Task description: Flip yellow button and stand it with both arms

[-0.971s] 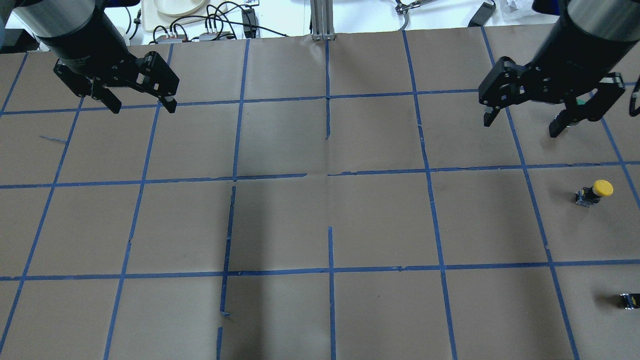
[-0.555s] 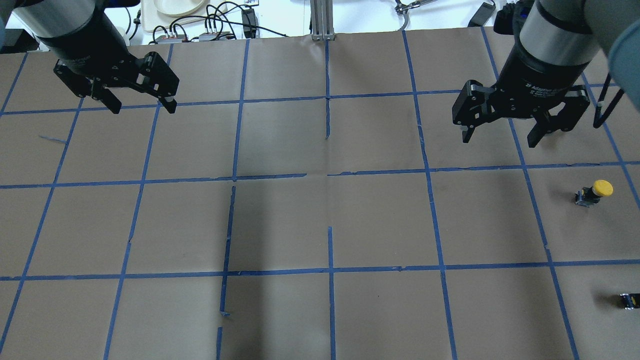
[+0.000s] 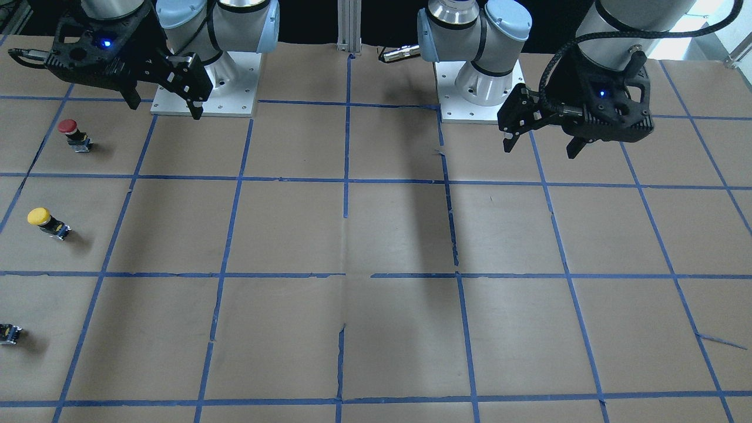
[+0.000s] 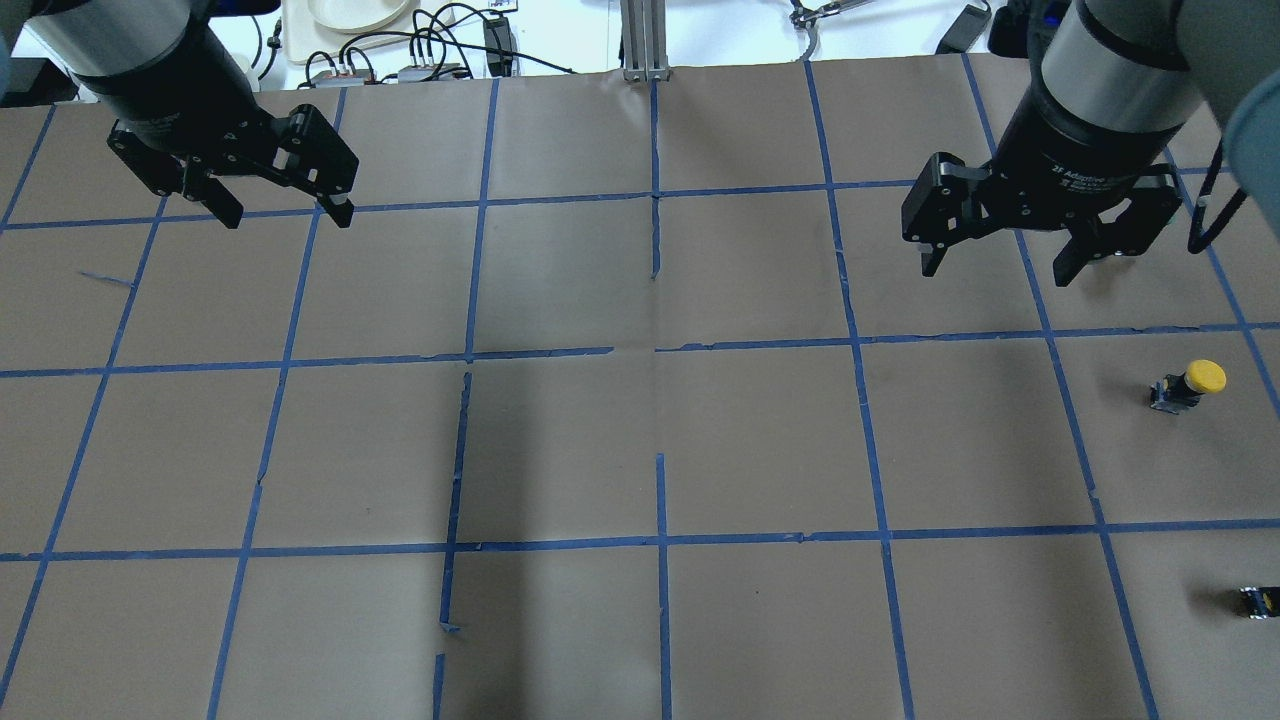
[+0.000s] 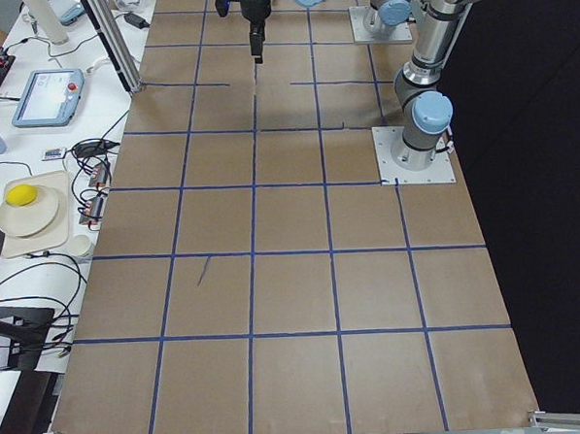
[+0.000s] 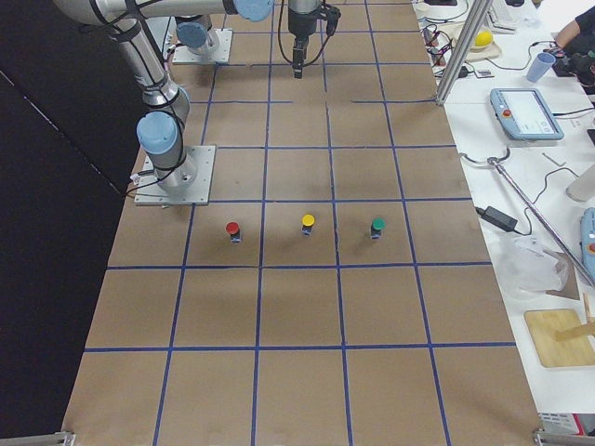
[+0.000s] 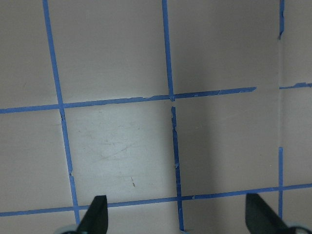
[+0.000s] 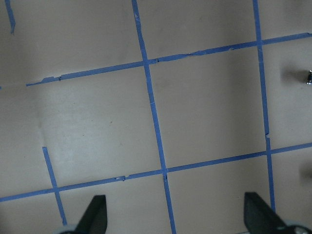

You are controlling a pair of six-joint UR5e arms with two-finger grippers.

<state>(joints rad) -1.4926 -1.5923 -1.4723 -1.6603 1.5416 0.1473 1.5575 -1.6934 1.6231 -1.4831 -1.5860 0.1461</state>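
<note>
The yellow button (image 4: 1190,383) stands cap up on its dark body near the table's right edge; it also shows in the front view (image 3: 46,221) and the right side view (image 6: 308,224). My right gripper (image 4: 997,273) is open and empty, hovering about one grid square from the button, toward the table's far side and centre; it also shows in the front view (image 3: 161,108). My left gripper (image 4: 288,216) is open and empty over the far left of the table, also seen in the front view (image 3: 540,150). Both wrist views show only taped brown paper between open fingertips (image 7: 97,214) (image 8: 97,214).
A red-capped button (image 3: 70,132) stands in line with the yellow one, nearer the robot. A small dark part (image 4: 1258,600) lies on its other side, by the right edge. The arm bases (image 3: 202,88) (image 3: 482,88) sit at the robot's side. Cables and a plate (image 4: 350,20) lie beyond the table.
My right gripper has turned and shifted left and slightly toward the table's middle, still open. The left gripper and the yellow button have not moved.
</note>
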